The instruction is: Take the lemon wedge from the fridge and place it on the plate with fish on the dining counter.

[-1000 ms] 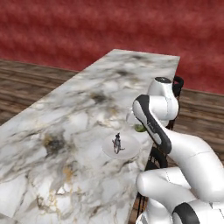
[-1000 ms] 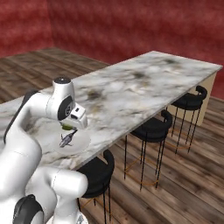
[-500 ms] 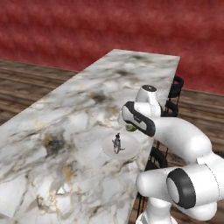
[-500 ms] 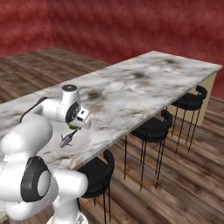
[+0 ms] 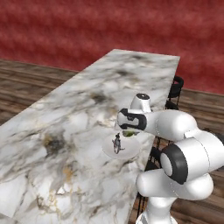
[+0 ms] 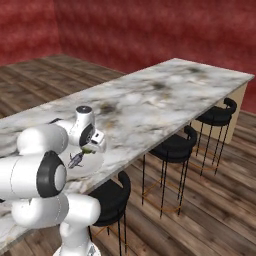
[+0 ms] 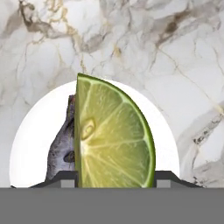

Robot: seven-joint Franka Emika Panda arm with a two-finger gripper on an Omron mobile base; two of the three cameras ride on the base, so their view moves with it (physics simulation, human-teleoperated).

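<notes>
The gripper (image 7: 113,181) hangs over the plate (image 7: 35,131) on the marble counter (image 5: 78,113), jaws partly closed on the lemon wedge (image 7: 111,140), which sits just above the little grey fish (image 7: 61,148)

Home kitchen/dining area: long marble dining counter (image 6: 165,95), black bar stools (image 6: 175,147) tucked beside it, wood floor (image 6: 210,210).

In the hand view the lemon wedge (image 7: 111,135) hid most of the fish (image 7: 61,148); only its nine-o'clock side showed.
</notes>
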